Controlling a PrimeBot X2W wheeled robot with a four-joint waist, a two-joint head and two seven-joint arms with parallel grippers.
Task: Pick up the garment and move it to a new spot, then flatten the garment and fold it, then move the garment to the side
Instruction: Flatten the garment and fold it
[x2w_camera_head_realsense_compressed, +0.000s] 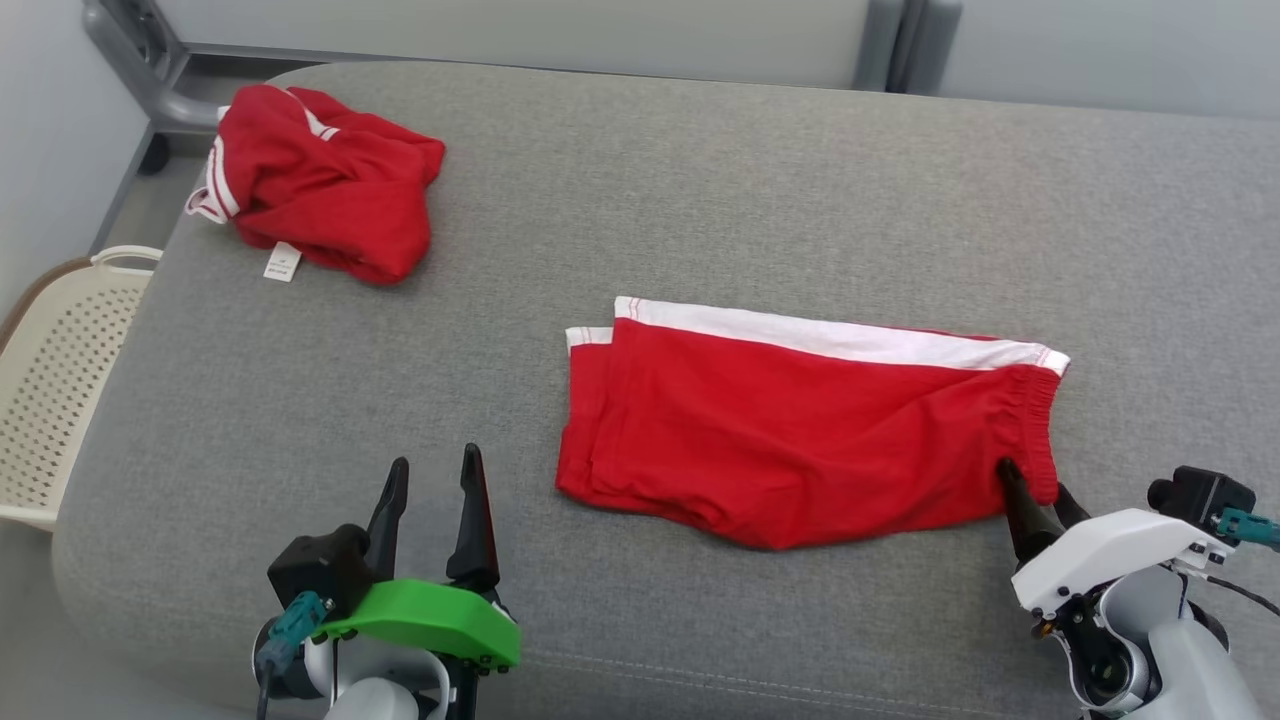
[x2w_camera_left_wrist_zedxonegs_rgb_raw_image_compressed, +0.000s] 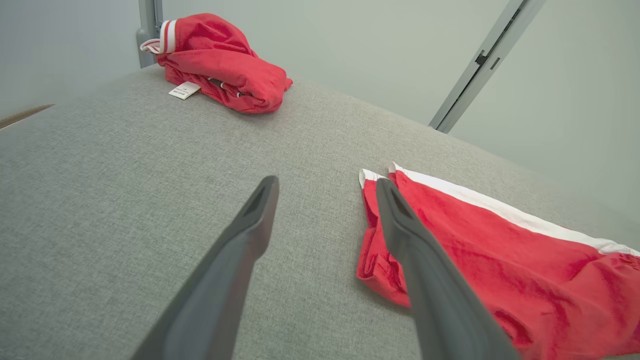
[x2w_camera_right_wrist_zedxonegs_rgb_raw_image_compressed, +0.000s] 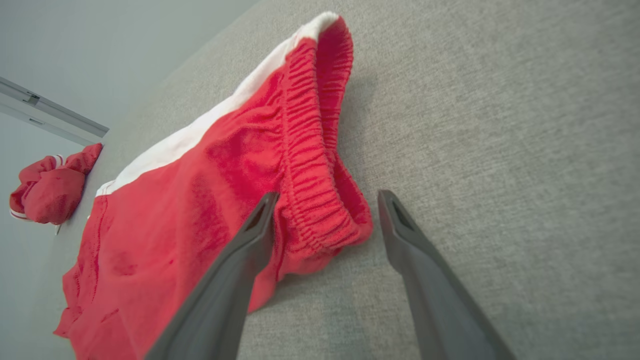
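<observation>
Under both pairs of fingers: grey padded surface, wide, fabric-covered. Between the two grippers, nearer R: garment, red shorts w/ white side stripe, lying flat and folded over, waistband end toward R fingers, leg hems toward L fingers. Far beyond L fingertips, well apart from them: 2nd red garment, crumpled in a heap, white trim. Out past L fingers' outer side, off the surface edge: cream perforated basket. L gripper: fingers spread wide, nothing between, near the hem end but apart from it. R gripper: fingers spread wide, straddling waistband corner, cloth between tips, not clamped. At the heap's edge nearer L fingers: small white label
</observation>
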